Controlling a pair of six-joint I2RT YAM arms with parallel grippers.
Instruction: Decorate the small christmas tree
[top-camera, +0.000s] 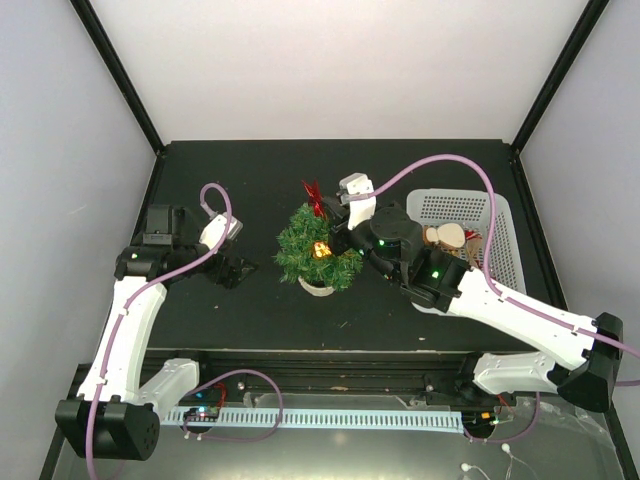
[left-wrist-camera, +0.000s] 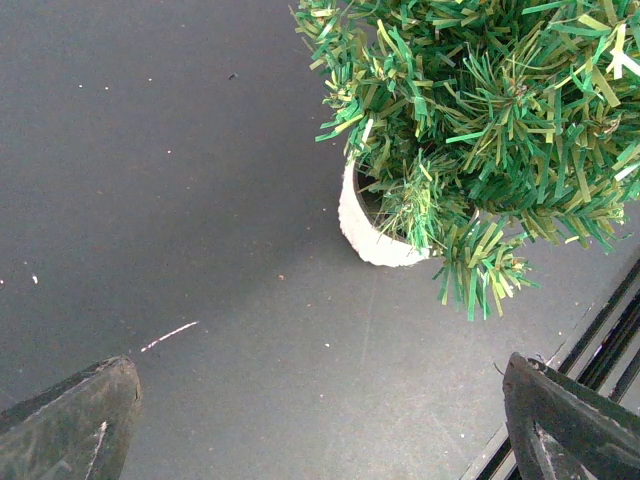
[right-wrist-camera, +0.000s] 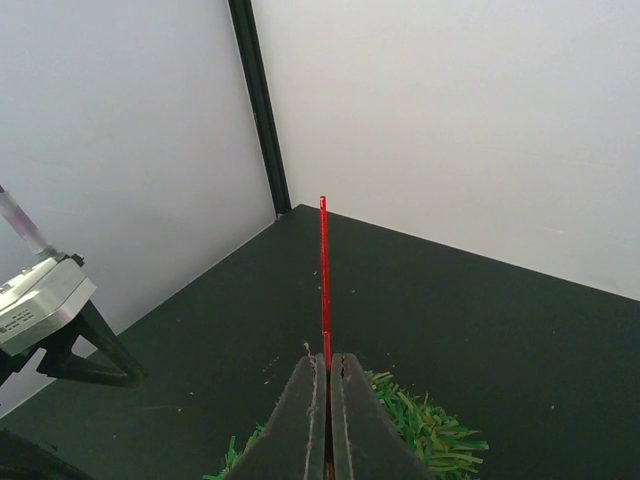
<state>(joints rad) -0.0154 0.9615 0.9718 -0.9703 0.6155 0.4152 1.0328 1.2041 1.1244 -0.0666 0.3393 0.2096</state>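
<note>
The small christmas tree (top-camera: 318, 252) stands mid-table in its white pot (top-camera: 317, 287), with an orange-yellow ornament (top-camera: 320, 249) among the needles. My right gripper (top-camera: 335, 215) reaches over the tree's far side, shut on a flat red ornament (top-camera: 313, 196). In the right wrist view the ornament (right-wrist-camera: 324, 270) shows edge-on as a thin red strip rising from the shut gripper (right-wrist-camera: 328, 365), with needles (right-wrist-camera: 420, 425) below. My left gripper (top-camera: 235, 268) is open and empty just left of the tree. The left wrist view shows the tree (left-wrist-camera: 480, 130) and pot (left-wrist-camera: 365, 230) beyond my spread fingertips (left-wrist-camera: 70, 430).
A white slotted basket (top-camera: 500, 240) with several more ornaments (top-camera: 448, 237) stands to the right of the tree, partly under my right arm. Black frame posts stand at the table's far corners. The table's front rail (left-wrist-camera: 610, 330) runs close by the pot.
</note>
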